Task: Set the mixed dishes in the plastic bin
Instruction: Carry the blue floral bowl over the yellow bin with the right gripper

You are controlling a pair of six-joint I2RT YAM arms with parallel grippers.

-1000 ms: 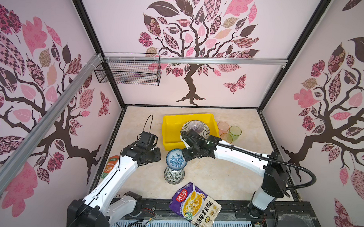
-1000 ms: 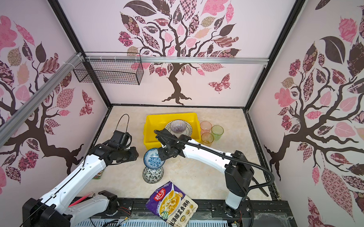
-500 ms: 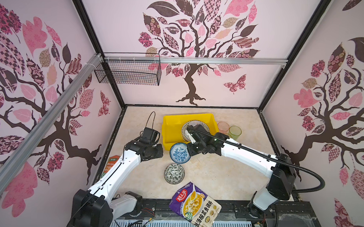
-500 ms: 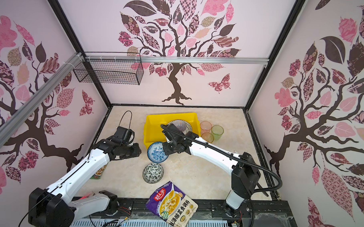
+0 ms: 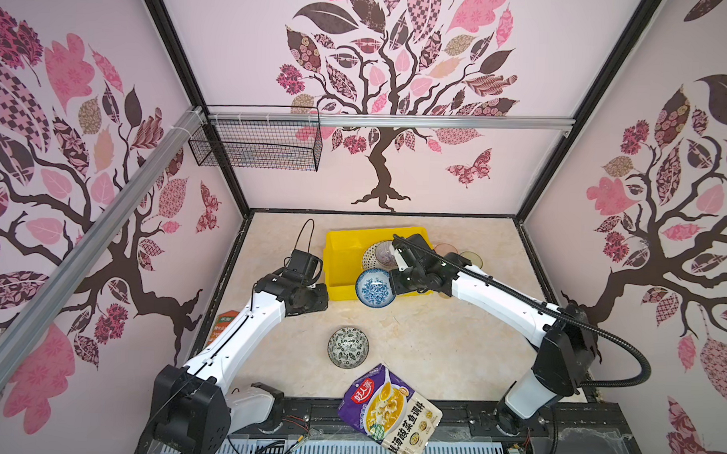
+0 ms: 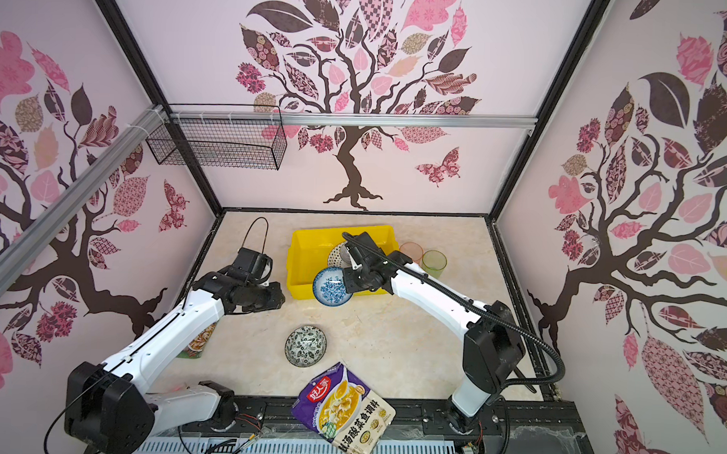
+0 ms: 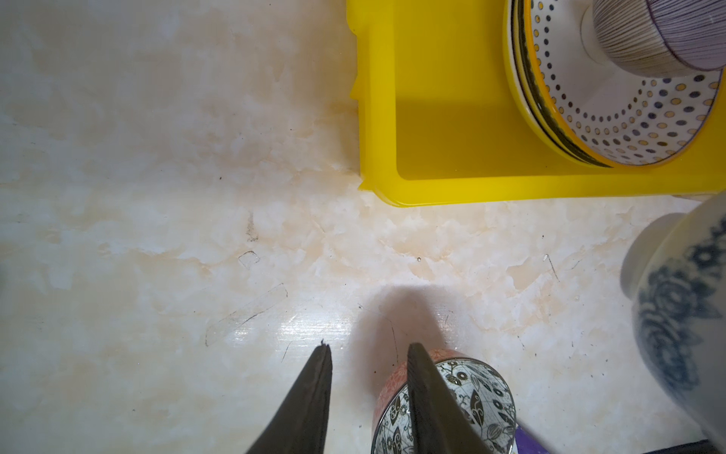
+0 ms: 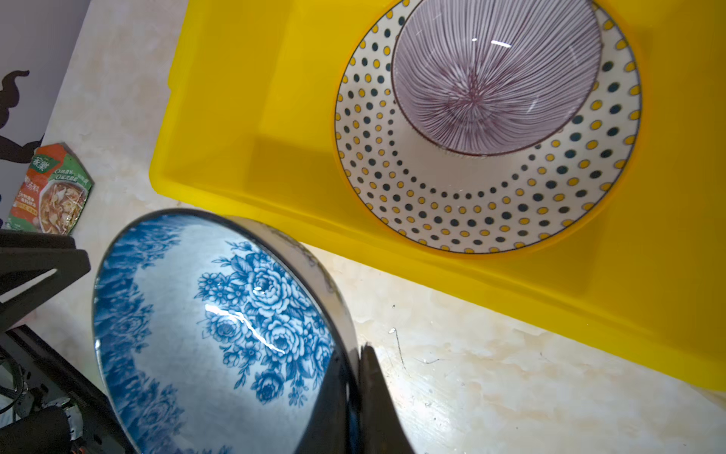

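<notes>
**Blue bowl pinched by the rim, right at the bin's near wall**

So the right gripper (image 8: 352,353) is clamped tight on the rim of the blue bowl (image 5: 375,287), one finger inside and one outside. The bowl is tipped well over rather than level, so both top views look into its flowered inside. It sits over the near wall of the yellow bin (image 5: 344,260), toward the middle of that wall. It's not inside the bin yet. From the right wrist view, most of the bowl looks to be on the near side of the wall.

Already in the bin, on its right half, is a dotted plate (image 8: 451,200) with a lined bowl (image 8: 495,78) sitting upright on it. The left wrist view shows more rims stacked under that plate, but I can't tell how many. The left half of the bin is bare yellow.

The left gripper (image 7: 369,348) is just left of the bin's near-left corner. Its jaws are partly apart with nothing between them, only table (image 7: 157,196) below.

The black-white bowl (image 5: 348,347) stands upright on the table, nearer than the bin and well apart from it. A pink tumbler (image 6: 411,250) and a green tumbler (image 6: 434,261) stand just right of the bin, partly behind the right arm.

Other stuff around: a purple pouch (image 5: 388,412) at the near edge, hanging over the front rail, and a packet (image 5: 225,323) at the table's left edge, partly under the left arm. A wire basket (image 5: 256,145) hangs high in the far-left corner.
</notes>
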